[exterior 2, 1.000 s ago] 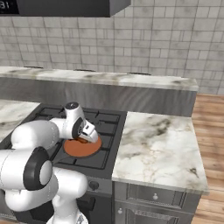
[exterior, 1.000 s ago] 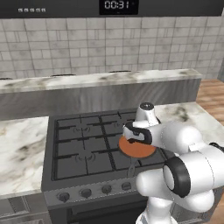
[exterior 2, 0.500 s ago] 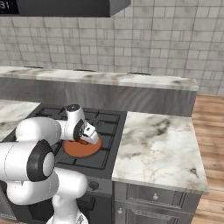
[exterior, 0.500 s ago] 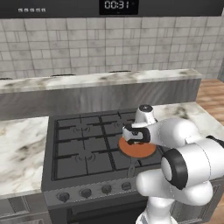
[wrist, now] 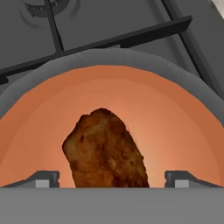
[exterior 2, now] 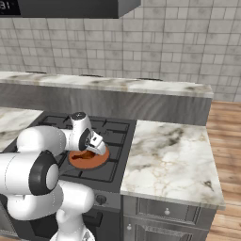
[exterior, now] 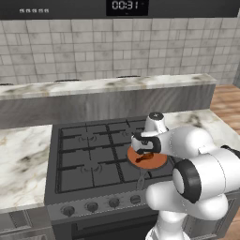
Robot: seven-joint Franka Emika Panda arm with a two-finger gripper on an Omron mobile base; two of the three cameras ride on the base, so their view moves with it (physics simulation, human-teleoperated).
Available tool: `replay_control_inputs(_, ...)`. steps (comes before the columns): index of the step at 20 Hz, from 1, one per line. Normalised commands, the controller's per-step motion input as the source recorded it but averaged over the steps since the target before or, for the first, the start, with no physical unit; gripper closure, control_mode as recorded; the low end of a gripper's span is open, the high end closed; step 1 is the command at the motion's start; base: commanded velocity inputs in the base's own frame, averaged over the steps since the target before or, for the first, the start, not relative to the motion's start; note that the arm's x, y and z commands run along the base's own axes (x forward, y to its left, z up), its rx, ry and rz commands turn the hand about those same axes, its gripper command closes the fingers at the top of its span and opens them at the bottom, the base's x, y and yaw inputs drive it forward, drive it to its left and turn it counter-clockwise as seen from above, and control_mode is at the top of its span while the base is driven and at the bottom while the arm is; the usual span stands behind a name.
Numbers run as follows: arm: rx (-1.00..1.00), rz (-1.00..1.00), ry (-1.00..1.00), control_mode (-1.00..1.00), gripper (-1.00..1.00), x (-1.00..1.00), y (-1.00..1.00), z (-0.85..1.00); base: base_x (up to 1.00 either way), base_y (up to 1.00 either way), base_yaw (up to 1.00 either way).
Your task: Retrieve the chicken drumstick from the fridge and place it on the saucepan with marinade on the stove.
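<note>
now at the release step: low in the hand view, the gripper [wrist: 112, 181] stands wide, fingertips clear of the chicken drumstick [wrist: 105, 148], which lies at centre frame on the saucepan with marinade [wrist: 175, 118] on the stove [exterior: 89, 154]. next, i judge, lift straight away.

A marble counter [exterior 2: 169, 160] lies just to the right of the tool — white veined with grey and brown, grey drawers [exterior 2: 164, 212] under it. A second marble stretch [exterior: 21, 159] sits well off to the tool's left. Beyond the tool runs a raised marble ledge [exterior: 103, 86] on a dark grey front, and behind that a grey tiled wall [exterior: 117, 47]. High above hangs a dark panel with a clock display [exterior: 126, 5] — digits too small to trust. Wooden flooring [exterior 2: 228, 141] shows far right.
</note>
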Motion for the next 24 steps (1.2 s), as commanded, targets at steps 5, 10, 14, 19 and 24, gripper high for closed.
replay_control_inputs(5, 0.00, 0.00, 0.00, -1.00, -1.00, 0.00, 0.00, 0.10, 0.00, 0.00, 0.00)
replay_control_inputs(10, 0.00, 0.00, 0.00, -1.00, -1.00, -0.09, -0.14, 0.38, 0.00, 0.00, 0.00)
replay_control_inputs(14, 0.00, 0.03, 0.00, -1.00, -1.00, -0.63, -0.13, 0.46, 0.00, 0.00, 0.00)
replay_control_inputs(19, -0.01, 0.05, 0.00, -1.00, -1.00, -0.83, 0.05, 0.78, 0.00, 0.00, 0.00)
replay_control_inputs(24, 0.00, 0.10, 0.00, -1.00, -1.00, -0.77, 0.03, 0.92, 0.00, 0.00, 0.00)
